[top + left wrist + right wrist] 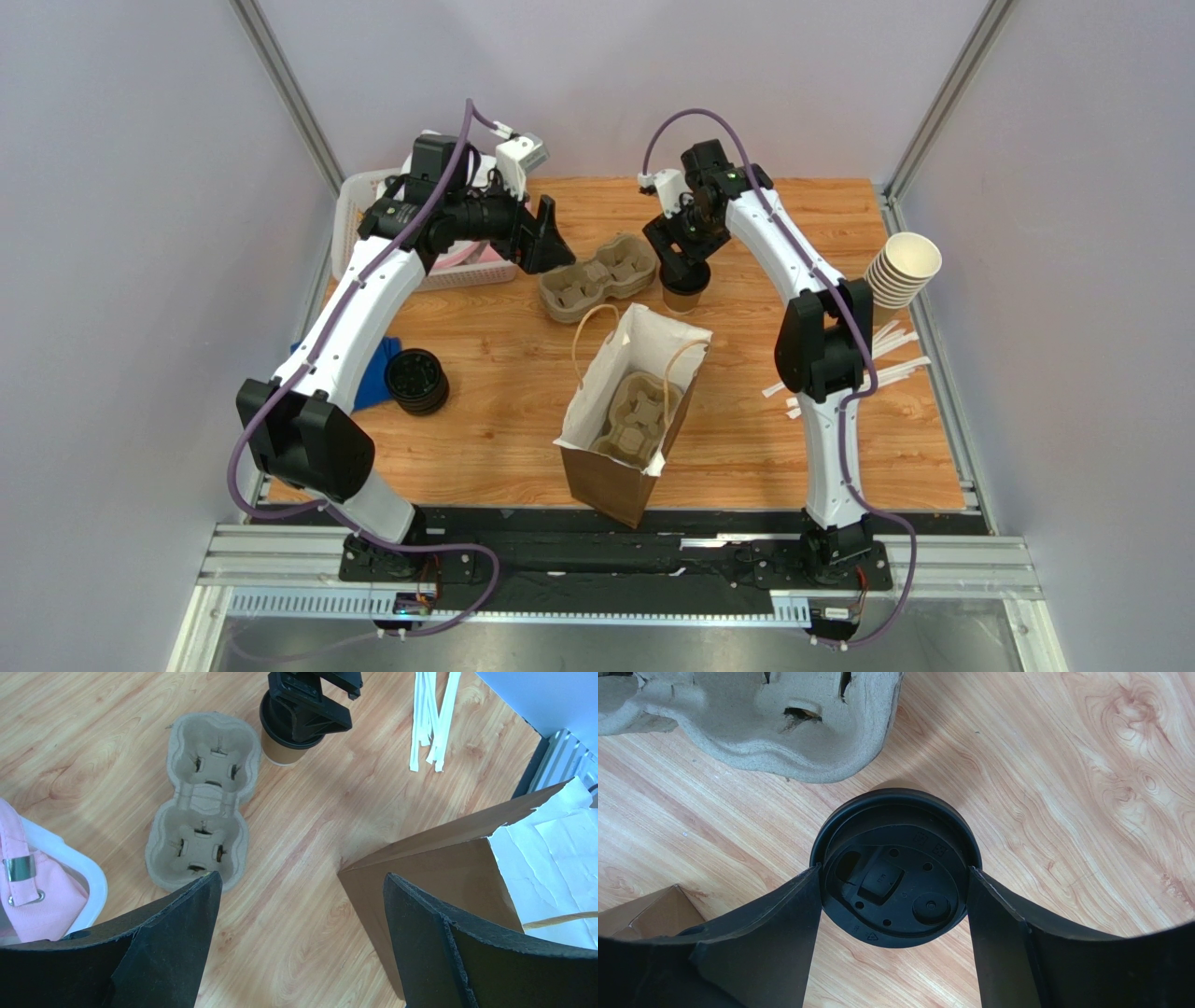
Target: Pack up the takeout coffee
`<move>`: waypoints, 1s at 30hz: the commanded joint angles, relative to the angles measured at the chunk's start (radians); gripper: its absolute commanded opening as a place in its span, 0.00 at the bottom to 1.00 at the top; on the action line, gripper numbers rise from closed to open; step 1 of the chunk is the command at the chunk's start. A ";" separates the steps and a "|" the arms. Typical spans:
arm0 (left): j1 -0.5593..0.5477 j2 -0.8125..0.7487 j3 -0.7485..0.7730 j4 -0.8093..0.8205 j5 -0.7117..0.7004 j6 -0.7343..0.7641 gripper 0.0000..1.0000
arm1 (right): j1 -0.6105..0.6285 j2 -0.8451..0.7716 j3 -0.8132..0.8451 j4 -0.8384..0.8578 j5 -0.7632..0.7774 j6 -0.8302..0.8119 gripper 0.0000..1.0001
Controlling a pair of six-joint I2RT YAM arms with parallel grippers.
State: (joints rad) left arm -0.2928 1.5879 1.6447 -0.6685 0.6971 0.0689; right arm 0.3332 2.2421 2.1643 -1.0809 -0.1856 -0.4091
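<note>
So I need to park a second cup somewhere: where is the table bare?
Bare wood lies between the black lids and the paper bag, and right of the bag up to the right arm. It is crowded at the back, where carrier, coffee and right gripper sit together.

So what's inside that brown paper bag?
A pulp cup carrier lies in the paper bag, its visible wells empty. The bag's floor beneath it is covered.

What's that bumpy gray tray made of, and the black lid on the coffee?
The tray looks like molded paper pulp: dull grey-beige, rough, with ragged slot edges. The lid looks like plastic: smooth black, faintly shiny, with crisp molded shapes.
</note>
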 commanded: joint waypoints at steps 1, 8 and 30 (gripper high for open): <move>0.004 -0.028 0.024 0.030 0.001 -0.001 0.93 | 0.003 -0.065 0.043 -0.014 0.018 -0.028 0.61; 0.004 -0.045 0.030 0.050 -0.008 -0.036 0.92 | -0.003 -0.116 0.081 -0.054 0.005 -0.027 0.58; -0.037 -0.034 0.119 -0.045 0.101 -0.004 0.87 | -0.034 -0.285 0.164 -0.257 0.015 -0.065 0.53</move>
State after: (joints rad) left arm -0.3061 1.5902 1.7691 -0.7177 0.7803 0.0330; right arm 0.3042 2.0293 2.3001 -1.2968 -0.1799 -0.4507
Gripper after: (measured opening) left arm 0.876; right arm 0.719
